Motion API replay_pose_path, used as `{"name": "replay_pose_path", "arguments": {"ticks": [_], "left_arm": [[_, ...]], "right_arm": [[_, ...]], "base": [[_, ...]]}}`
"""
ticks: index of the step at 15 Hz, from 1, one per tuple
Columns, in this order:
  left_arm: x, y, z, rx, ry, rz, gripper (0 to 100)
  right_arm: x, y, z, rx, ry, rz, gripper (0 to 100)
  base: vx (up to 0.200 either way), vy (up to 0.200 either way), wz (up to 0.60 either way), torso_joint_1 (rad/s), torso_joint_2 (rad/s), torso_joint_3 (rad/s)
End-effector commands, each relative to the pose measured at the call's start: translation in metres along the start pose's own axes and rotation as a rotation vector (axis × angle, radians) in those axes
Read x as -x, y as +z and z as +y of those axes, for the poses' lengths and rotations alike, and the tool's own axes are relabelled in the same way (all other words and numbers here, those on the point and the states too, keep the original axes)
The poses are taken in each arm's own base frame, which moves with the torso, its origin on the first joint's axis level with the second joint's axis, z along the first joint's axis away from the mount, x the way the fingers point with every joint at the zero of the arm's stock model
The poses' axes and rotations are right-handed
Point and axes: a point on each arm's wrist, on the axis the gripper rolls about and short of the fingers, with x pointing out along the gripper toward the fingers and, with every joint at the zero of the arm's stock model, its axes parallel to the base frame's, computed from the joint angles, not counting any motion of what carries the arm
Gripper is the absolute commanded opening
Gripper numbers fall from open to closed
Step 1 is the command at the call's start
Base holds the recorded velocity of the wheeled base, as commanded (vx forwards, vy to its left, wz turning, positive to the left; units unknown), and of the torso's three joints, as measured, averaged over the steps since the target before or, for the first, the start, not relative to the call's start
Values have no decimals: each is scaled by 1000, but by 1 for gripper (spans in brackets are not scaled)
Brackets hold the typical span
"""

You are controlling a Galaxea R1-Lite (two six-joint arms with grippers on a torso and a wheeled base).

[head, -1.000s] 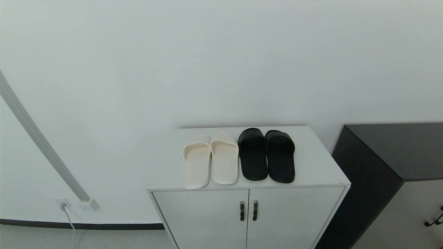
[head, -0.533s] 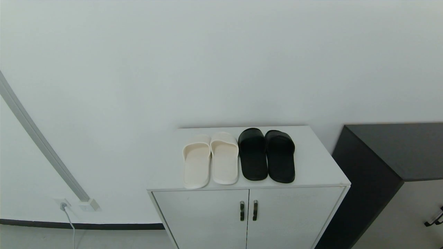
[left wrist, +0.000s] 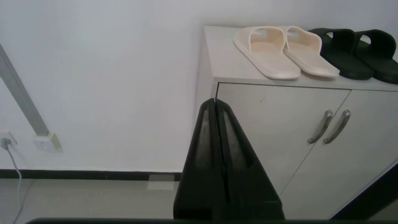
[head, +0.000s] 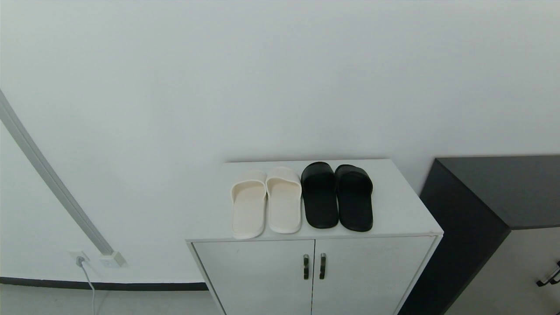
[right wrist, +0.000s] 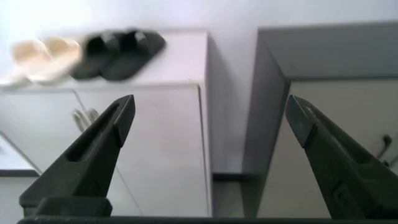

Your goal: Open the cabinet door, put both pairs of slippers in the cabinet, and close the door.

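At the left edge of the head view a grey conduit (head: 48, 175) slants down the wall to a wall socket (head: 78, 258) in the lower left, with a cable hanging from it. Right of centre, in the lower half of the frame, stands the white cabinet (head: 402, 210). Its 2 doors, the left door (head: 258, 280) and the right door (head: 372, 275), are both shut, and the 2 handles (head: 306, 267) sit side by side at the seam.

On the cabinet top the 2 pairs lie in 1 row, toes toward the wall. The cream slippers (head: 266, 203) are on the left, with the heel of the outer one at the front edge. The black slippers (head: 337, 197) are just beside them on the right. A dark cabinet (head: 503, 192) fills the lower right corner.

In the left wrist view the left gripper (left wrist: 216, 103) has its fingers pressed together and holds nothing. It is well apart from the cabinet, with its tip lined up on the cabinet's front corner and the slippers farther off and higher.

In the right wrist view the right gripper (right wrist: 210, 102) is spread wide and grips nothing. The cabinet's right door and side show between its fingers (right wrist: 93, 155), well apart from them.
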Motion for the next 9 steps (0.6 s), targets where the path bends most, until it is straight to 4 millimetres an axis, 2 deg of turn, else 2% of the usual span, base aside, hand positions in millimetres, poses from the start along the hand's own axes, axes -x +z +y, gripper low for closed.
{"name": "replay_pose_path", "arguments": {"ticks": [1, 2, 4, 6, 8, 9], "left_arm": [[0, 0, 0, -2, 2, 3, 0], [0, 0, 0, 0, 2, 1, 0], [0, 0, 0, 0, 0, 3, 0], [0, 0, 0, 0, 0, 3, 0], [0, 0, 0, -2, 0, 1, 0], [0, 0, 0, -2, 0, 1, 0]], "right_arm": [[-21, 60, 2, -36, 91, 164, 100], [-39, 56, 2, -32, 119, 239, 100], [-80, 62, 2, -38, 159, 277, 100], [-110, 66, 7, -40, 215, 295, 100], [-143, 82, 30, -90, 267, 290, 100], [-151, 88, 44, -100, 300, 299, 100]], "base": [[0, 0, 0, 0, 0, 0], [0, 0, 0, 0, 0, 0], [0, 0, 0, 0, 0, 0], [0, 0, 0, 0, 0, 0], [0, 0, 0, 0, 0, 0], [0, 0, 0, 0, 0, 0]]}}
